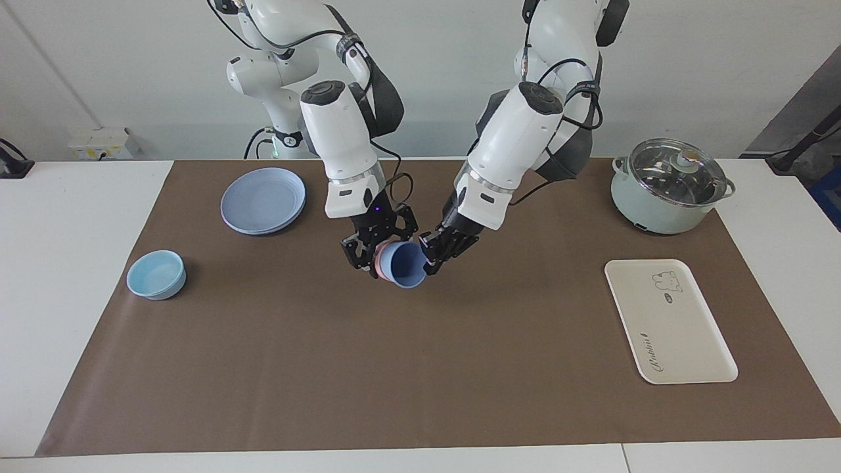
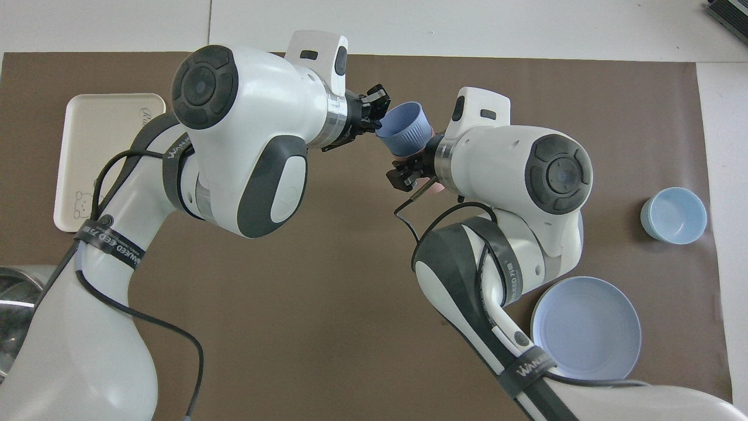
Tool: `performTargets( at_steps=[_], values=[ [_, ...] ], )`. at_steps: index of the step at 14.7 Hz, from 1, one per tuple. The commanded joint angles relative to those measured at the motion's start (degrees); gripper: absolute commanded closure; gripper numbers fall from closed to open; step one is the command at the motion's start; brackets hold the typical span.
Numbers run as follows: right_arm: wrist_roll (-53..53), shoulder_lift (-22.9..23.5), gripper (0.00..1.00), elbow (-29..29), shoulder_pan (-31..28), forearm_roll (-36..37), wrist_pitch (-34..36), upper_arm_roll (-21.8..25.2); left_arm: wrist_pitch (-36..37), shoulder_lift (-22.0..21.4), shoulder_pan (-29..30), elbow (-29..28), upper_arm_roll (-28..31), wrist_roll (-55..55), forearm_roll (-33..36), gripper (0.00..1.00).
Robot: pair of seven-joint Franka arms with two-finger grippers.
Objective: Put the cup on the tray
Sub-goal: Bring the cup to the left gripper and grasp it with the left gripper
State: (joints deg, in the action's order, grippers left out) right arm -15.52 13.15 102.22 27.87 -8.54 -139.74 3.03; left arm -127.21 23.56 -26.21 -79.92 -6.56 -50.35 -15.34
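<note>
cup [image 1: 406, 265]: we see the periwinkle cup up in the air over the middle of the brown mat [image 1: 420, 368], tipped on its side, nested in a salmon-pink cup [image 1: 380, 260].
right hand [image 1: 368, 253]: clamped on the pink cup's end of the nested pair, so it carries both.
left hand [image 1: 433, 257]: fingers pinched on the blue cup's rim, at the side away from the right hand.
tray [image 1: 669, 320]: cream tray flat on the table at the left arm's end, well apart from the cup, nothing on it.
rest: we note a blue plate [image 1: 263, 200] and a light-blue bowl [image 1: 156, 274] toward the right arm's end; a lidded pot [image 1: 669, 186] sits nearer to the robots than the tray.
</note>
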Motion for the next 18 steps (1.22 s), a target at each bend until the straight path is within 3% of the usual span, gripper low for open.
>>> performTargets(
  at_steps=[1,6,10,18],
  values=[
    [1.7,-1.8,1.00,1.7,-0.2,1.9,-1.2,-0.1,2.1,-0.4,-1.2,-0.1,0.8,-0.4,0.5,1.00],
    [1.5,-1.7,1.00,1.7,-0.3,1.9,-1.4,-0.1,6.0,-0.4,-1.7,1.2,0.8,-0.4,-0.1,1.00],
    [1.5,-1.7,1.00,1.7,-0.3,1.9,-1.4,0.0,9.7,3.4,-0.8,9.3,0.9,-0.8,-0.4,1.00],
    [1.3,-1.7,1.00,1.7,-0.3,1.9,-1.5,0.0,10.5,3.1,3.2,12.4,1.2,-0.7,-1.3,1.00]
  ],
)
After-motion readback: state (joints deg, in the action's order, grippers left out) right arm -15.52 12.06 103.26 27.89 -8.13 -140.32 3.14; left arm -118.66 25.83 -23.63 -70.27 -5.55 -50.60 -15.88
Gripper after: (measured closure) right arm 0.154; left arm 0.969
